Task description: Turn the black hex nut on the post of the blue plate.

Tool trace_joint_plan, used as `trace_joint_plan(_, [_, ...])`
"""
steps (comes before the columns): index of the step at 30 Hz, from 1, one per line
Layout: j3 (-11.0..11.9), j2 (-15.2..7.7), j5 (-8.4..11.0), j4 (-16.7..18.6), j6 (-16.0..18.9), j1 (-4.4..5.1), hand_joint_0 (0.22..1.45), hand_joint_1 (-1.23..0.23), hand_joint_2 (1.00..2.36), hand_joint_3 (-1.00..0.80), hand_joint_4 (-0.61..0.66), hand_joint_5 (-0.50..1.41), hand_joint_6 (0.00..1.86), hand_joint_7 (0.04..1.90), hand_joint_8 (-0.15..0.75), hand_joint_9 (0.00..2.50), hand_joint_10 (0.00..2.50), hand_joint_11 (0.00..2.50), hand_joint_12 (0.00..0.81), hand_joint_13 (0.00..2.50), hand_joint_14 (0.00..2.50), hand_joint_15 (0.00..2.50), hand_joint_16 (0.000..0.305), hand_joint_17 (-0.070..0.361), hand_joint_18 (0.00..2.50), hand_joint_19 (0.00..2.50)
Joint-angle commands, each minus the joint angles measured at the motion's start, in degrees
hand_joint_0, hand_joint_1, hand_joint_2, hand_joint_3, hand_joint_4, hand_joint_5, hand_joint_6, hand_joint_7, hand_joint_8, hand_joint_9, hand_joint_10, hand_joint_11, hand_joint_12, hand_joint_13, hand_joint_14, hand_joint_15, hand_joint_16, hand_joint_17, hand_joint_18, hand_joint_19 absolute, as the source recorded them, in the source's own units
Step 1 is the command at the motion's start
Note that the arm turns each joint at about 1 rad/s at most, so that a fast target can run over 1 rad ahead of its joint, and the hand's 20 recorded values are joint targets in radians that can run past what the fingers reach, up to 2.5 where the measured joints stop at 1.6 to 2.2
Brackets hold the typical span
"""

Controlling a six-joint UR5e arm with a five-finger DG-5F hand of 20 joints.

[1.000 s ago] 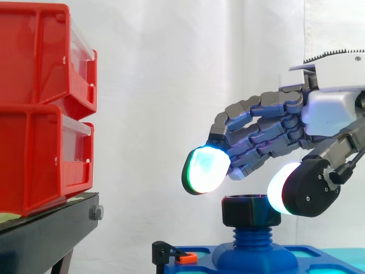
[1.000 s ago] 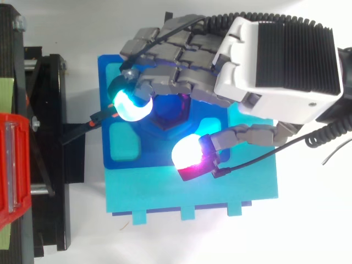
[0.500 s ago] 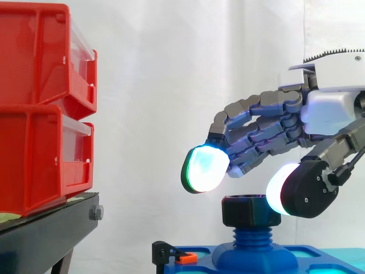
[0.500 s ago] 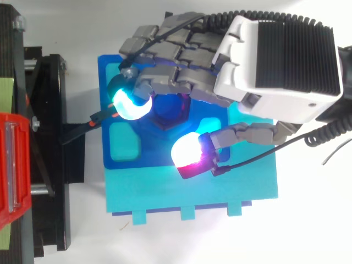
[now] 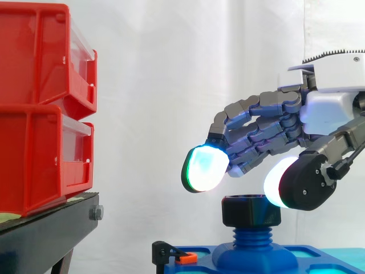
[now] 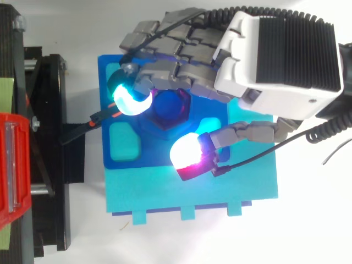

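Fingers (image 5: 204, 166) are loosely bent and spread well apart from the thumb (image 5: 275, 182); a wide claw, holding nothing. The cyan-green finger pad hangs above and to the left of the black hex nut (image 5: 251, 210), clear of it. The thumb pad sits lower, just beside the nut's upper right corner. From the side view I cannot tell if it touches. From the top view it looks just off the nut's near flat. The hand (image 6: 275, 60) hovers over the nut, palm down, with the arm coming in from the right.

The nut sits on the threaded blue post (image 5: 251, 234), with threads showing below it. The post rises from the middle of the blue plate (image 6: 110, 71), which lies on a cyan base (image 6: 192, 192). Red bins (image 5: 40, 103) on the black stand (image 5: 45, 228) are well to the left and not involved.

Step, as I judge it: pre-grasp, with the hand lined up over the nut and no turn begun. The next move calls for dropping the hand a little so the pads come level with the nut's flats, then closing fingers and thumb on opposite flats and twisting about the post axis. The risk is a high grip slipping off the top edge.
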Motion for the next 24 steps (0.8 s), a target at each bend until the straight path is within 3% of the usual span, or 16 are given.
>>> trace_joint_plan(1, [-0.01, 0.02, 0.00, 0.00, 0.00, 0.00, 0.45, -0.78, 1.00, -0.50, 0.16, -0.24, 0.50, 0.83, 0.245, 0.25, 0.00, 0.13, 0.354, 0.29, 0.01, 0.12, 0.057, 0.128, 0.23, 0.46])
trace_joint_plan(24, [-0.09, 0.02, 0.09, 0.00, -1.06, 0.26, 0.44, -0.73, 1.00, -0.50, 0.17, -0.23, 0.50, 0.83, 0.252, 0.25, 0.01, 0.12, 0.359, 0.28, 0.01, 0.13, 0.058, 0.130, 0.23, 0.47])
